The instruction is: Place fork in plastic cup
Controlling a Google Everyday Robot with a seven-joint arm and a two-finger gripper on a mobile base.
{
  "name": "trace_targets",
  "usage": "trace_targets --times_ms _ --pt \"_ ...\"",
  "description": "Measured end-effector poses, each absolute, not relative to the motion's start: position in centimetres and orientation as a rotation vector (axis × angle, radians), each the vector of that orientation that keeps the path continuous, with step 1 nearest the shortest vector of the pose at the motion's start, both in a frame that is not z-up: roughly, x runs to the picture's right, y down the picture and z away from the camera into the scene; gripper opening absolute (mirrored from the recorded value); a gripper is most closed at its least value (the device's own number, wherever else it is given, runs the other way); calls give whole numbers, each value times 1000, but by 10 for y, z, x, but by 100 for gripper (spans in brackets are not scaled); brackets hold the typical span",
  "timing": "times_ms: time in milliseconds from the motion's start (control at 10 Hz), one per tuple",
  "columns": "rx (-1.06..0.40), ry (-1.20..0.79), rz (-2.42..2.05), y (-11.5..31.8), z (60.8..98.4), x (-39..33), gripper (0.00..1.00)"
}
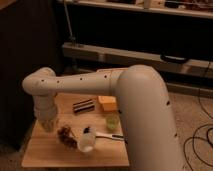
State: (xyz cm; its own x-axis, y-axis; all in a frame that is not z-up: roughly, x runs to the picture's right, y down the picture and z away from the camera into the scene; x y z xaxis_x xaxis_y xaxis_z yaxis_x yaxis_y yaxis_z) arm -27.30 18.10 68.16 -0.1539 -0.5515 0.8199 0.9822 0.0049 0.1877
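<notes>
Jaws on the gripper (48, 123), held low over the left of the surface (47, 156), cannot be judged open or shut, and the fork is not made out, so a mid-handle hold should be confirmed before the upright green cup (112, 121) is approached.

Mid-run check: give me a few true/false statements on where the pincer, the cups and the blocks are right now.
1. The pincer hangs over the left part of the table. True.
2. The striped block lies inside the green cup. False: it lies on the table, left of the yellow block.
3. The green cup stands on the camera side of the yellow block, toward the table's right. True.
4. The white cup sits on top of the yellow block. False: it is on the table near the front, next to the white-handled utensil.
</notes>
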Motion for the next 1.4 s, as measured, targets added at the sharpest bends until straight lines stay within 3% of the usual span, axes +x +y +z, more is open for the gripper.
trace_targets --times_ms 200,900,1400 --pt "-643 -922 -1509 182 683 -275 8" --pt "-638 -942 -1498 184 686 -279 77" --pt "-634 -959 -1487 186 688 -283 80"
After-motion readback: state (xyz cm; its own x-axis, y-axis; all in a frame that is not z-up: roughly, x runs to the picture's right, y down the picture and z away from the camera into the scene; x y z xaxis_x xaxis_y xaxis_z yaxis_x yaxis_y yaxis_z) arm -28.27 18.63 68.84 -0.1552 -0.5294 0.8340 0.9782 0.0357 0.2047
